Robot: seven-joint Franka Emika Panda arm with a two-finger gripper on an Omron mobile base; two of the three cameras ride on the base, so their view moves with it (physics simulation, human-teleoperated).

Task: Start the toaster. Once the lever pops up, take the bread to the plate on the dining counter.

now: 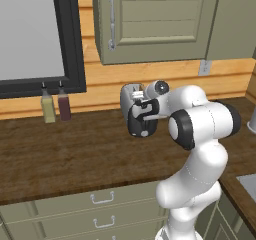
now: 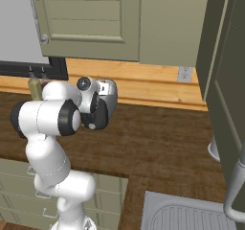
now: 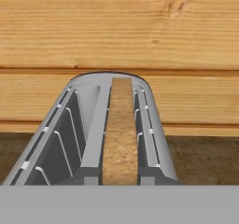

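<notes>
The silver-grey toaster (image 1: 130, 98) (image 2: 110, 91) stands on the wooden counter against the wall. The hand view looks down along the toaster (image 3: 60, 143), where the tan bread (image 3: 120, 134) sits upright in the right slot and the left slot is empty. My gripper (image 1: 145, 116) (image 2: 94, 110) is pressed against the toaster's black end panel (image 1: 143, 130). Its jaws are open. The hand covers the lever, so I cannot tell whether the fingers hold it. The plate and the dining counter are out of view.
Two bottles (image 1: 48, 109) (image 1: 64, 107) stand left of the toaster under a dark-framed window. A wall cabinet (image 1: 155, 19) hangs above. To the right are a sink (image 2: 186, 213), a curved faucet (image 2: 234, 186) and a pale object (image 2: 214, 150) by a tall cabinet.
</notes>
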